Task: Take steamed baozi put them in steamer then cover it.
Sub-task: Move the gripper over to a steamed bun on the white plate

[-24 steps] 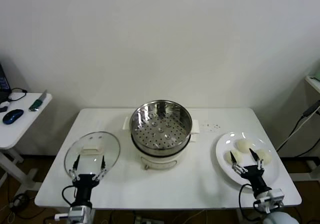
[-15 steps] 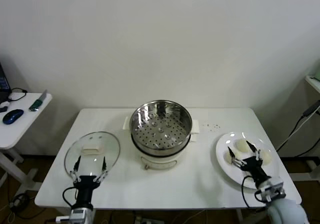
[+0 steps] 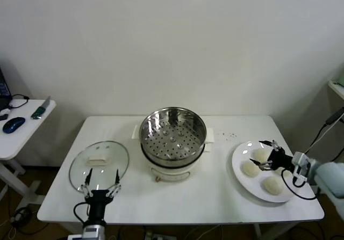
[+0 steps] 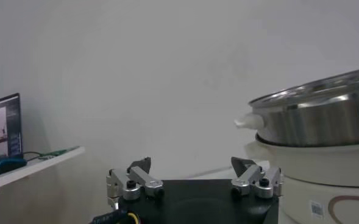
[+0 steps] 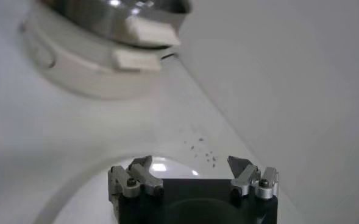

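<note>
1. The round, shiny stainless-steel steamer with its perforated bottom is sitting on a white electric pot base at the middle of the white rectangular table, and nothing is lying inside it.
2. Three small, smooth, cream-white steamed baozi are resting on the flat round white plate at the robot's right side of the table; a fourth is partly showing beneath the right gripper.
3. The right gripper is reaching in from the right edge and hovering over the plate, just beside the farthest bun, with its fingers spread wide and holding nothing.
4. The left gripper is waiting at the near left edge of the table, its fingers also standing wide apart and empty, just in front of the round clear glass lid lying flat on the table.
</note>
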`<act>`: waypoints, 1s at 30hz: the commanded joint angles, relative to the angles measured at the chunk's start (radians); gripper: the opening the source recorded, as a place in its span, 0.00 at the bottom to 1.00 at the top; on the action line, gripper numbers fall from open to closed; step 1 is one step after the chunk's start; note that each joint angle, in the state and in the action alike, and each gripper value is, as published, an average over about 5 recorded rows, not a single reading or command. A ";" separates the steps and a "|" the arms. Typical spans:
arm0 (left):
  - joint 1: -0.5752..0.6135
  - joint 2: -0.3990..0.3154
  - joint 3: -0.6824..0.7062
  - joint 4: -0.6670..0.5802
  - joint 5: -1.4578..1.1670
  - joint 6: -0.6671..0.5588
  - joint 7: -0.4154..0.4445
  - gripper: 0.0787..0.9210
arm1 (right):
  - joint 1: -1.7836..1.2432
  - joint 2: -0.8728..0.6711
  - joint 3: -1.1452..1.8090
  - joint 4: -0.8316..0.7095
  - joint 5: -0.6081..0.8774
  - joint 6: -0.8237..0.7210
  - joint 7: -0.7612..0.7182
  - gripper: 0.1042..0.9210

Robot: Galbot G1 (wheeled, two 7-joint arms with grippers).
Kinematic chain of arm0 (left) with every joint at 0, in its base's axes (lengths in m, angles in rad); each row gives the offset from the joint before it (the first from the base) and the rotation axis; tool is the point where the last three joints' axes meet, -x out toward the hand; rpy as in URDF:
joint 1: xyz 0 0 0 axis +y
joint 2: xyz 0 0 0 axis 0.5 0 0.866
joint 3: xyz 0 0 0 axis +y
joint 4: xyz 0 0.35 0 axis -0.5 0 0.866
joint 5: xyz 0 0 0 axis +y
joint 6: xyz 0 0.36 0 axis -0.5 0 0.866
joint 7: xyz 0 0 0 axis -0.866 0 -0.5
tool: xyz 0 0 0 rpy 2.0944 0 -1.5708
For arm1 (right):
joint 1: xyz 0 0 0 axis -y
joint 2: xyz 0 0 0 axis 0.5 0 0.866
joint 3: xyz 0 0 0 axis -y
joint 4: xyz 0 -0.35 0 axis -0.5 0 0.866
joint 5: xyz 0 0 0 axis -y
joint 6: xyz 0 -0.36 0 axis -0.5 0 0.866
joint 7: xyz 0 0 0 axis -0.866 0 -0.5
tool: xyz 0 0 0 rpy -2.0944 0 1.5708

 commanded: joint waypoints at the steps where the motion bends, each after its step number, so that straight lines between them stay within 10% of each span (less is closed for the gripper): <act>1: -0.003 -0.005 0.009 0.024 0.017 -0.030 -0.013 0.88 | 0.602 -0.184 -0.543 -0.188 -0.238 0.066 -0.396 0.88; 13: -0.011 0.003 -0.008 0.023 0.014 -0.019 -0.014 0.88 | 1.118 0.035 -1.128 -0.531 -0.332 0.166 -0.497 0.88; 30: -0.035 0.022 -0.038 0.001 0.015 0.024 -0.010 0.88 | 1.052 0.287 -1.105 -0.794 -0.415 0.205 -0.448 0.88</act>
